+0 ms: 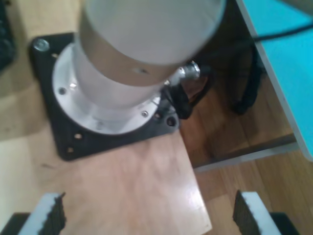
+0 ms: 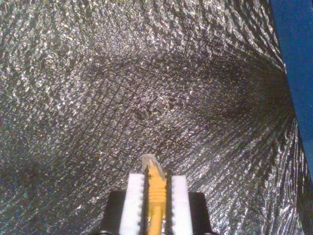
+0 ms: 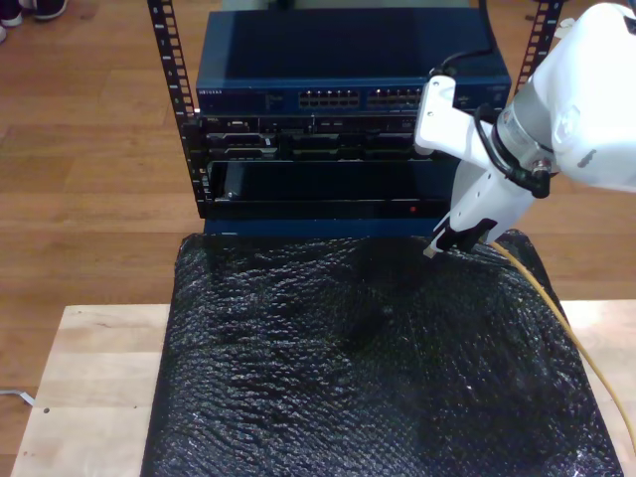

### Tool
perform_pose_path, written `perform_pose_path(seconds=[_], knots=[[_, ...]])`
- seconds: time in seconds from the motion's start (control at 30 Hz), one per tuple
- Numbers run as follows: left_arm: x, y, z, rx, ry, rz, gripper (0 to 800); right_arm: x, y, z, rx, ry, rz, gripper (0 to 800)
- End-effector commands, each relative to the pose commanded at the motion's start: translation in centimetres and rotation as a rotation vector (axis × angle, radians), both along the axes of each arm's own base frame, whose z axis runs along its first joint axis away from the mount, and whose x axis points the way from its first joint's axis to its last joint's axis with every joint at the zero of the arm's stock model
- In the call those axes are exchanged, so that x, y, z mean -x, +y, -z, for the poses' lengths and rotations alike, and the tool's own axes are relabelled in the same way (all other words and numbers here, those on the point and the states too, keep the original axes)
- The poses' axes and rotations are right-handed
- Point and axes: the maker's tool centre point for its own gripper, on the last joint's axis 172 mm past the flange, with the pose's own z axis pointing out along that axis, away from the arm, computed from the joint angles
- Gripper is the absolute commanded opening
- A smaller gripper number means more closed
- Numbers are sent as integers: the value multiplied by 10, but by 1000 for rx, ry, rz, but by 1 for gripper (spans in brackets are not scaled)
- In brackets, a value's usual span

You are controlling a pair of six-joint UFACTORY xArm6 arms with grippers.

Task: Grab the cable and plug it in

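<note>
The cable [image 2: 156, 196] is thin and yellow-orange, and its clear plug [image 2: 149, 162] pokes out past the fingertips of my second gripper [image 2: 156, 183], which is shut on it. In the exterior view my second gripper [image 3: 444, 241] hangs just above the far edge of the black crinkled sheet [image 3: 368, 368], at that view's right. The plug points down toward the sheet. From the gripper the cable [image 3: 556, 308] trails along the sheet's right edge in the exterior view. My first gripper [image 1: 149, 218] is open with nothing between its fingers, above a wooden board [image 1: 127, 186].
Behind the sheet stands a rack with a blue network switch [image 3: 353, 75] and its row of ports [image 3: 368, 98]. A wooden table [image 3: 89, 378] lies under the sheet. Ahead of my first gripper are a white arm base [image 1: 112, 98] on a black plate, black cables [image 1: 247, 93] and a teal panel [image 1: 288, 58].
</note>
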Motion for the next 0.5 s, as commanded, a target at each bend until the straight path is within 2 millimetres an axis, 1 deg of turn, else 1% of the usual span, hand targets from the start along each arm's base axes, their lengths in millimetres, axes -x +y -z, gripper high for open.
perform_pose_path(seconds=[0.13,0.27,0.37,0.4,0.5], knots=[[17,-8,8,56,-29,-22,798,1,0,1,1,3,0,0],[20,-13,24,58,-40,-21,798,3,-1,4,2,9,0,0],[21,-17,42,48,-49,-16,798,3,-1,6,2,12,0,0],[22,-16,46,39,-52,-15,798,3,-1,5,2,11,0,0],[29,-11,51,14,-52,-37,798,4,-1,5,2,12,0,0]])
